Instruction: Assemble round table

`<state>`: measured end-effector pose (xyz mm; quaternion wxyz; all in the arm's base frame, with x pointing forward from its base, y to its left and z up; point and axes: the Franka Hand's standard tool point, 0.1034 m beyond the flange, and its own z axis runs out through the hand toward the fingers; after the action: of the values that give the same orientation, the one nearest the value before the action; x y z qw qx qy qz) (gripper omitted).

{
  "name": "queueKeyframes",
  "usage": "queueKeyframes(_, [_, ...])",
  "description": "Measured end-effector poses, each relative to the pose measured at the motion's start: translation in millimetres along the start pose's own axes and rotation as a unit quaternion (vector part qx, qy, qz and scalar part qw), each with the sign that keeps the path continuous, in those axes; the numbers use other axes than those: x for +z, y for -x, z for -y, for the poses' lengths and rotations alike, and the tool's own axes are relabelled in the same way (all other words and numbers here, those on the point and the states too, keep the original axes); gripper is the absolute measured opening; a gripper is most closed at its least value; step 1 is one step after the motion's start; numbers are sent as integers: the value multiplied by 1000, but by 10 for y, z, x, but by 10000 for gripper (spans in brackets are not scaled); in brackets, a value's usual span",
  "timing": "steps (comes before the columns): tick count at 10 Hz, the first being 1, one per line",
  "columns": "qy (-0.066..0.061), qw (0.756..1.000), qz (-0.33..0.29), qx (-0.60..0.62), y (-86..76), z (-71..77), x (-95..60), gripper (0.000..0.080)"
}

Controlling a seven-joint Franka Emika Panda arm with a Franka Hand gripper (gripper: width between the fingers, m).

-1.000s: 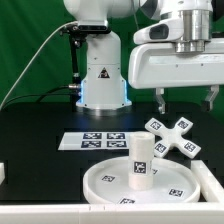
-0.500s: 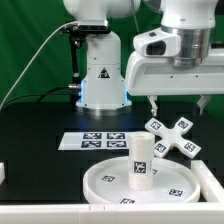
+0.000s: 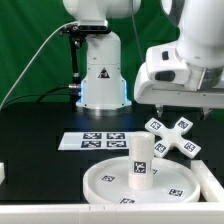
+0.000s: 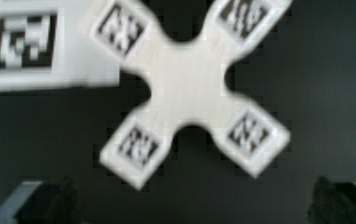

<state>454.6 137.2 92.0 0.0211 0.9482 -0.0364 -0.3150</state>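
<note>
The large rimmed round disc (image 3: 165, 186) lies at the front of the black table. The short cylindrical leg (image 3: 140, 158) stands upright on it. The cross-shaped foot (image 3: 172, 135) lies tilted behind the disc, toward the exterior view's right. My gripper (image 3: 188, 108) hangs open and empty above the foot, clear of it. In the wrist view the foot (image 4: 184, 88) fills the middle. My gripper (image 4: 193, 203) shows only its two dark fingertips (image 4: 43, 200), set wide apart at the picture's edge.
The marker board (image 3: 95, 141) lies flat behind the disc and also shows in the wrist view (image 4: 33, 45). The robot base (image 3: 100, 75) stands at the back. A small white part (image 3: 2, 172) sits at the exterior view's left edge. A white wall (image 3: 50, 212) runs along the front.
My gripper has shifted a little lower, staying open above the foot. The parts on the table have not moved.
</note>
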Motion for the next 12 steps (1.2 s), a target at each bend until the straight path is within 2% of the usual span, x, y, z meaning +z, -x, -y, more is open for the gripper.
queueKeyframes(3, [0,1000,16,10,-73,-83,-3,649])
queueKeyframes(4, [0,1000,17,9,-73,-78,3,649])
queueKeyframes(6, [3,999,11,-37,-61,96,122,649])
queueKeyframes(10, [-1,1000,9,-27,-92,29,107,649])
queueKeyframes(11, [-1,999,-3,-38,-125,-6,210,649])
queueKeyframes(12, [1,999,-7,-36,-107,-32,392,649])
